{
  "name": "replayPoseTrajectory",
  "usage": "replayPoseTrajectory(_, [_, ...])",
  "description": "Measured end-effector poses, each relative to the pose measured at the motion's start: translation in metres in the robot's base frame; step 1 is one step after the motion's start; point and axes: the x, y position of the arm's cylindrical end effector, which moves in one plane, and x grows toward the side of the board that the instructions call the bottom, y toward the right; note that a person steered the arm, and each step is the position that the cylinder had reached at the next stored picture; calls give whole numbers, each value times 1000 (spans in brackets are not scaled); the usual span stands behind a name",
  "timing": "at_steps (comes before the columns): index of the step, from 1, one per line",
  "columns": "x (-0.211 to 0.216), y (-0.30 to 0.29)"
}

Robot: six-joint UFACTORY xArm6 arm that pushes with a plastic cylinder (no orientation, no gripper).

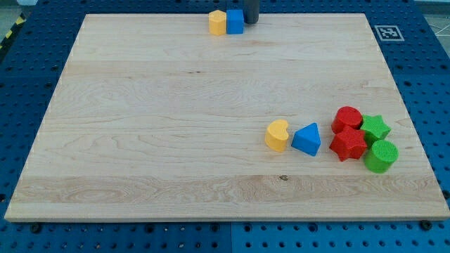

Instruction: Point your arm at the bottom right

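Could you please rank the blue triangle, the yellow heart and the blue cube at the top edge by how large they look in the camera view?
1. blue triangle and yellow heart: too alike to separate.
2. blue cube: looks smallest, though it sits farther up the view, so distance may account for that.

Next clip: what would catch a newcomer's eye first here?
The cluster at the view's right: a red cylinder block, a red star block, a green star block and a green cylinder block, packed together on the pale wooden board. At the view's top, my tip sits beside a blue cube block.
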Motion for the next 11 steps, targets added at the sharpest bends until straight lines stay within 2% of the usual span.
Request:
replayPoseTrajectory(2, [-2,-23])
replayPoseTrajectory(4, [-4,37])
replayPoseTrajectory(5, [16,59])
replayPoseTrajectory(6, [46,89])
replayPoseTrajectory(7, [94,113])
replayPoseTrajectory(8, [162,137])
replayPoseTrajectory(9, [218,187])
replayPoseTrajectory(10, [247,248])
replayPoseTrajectory(11, [283,274])
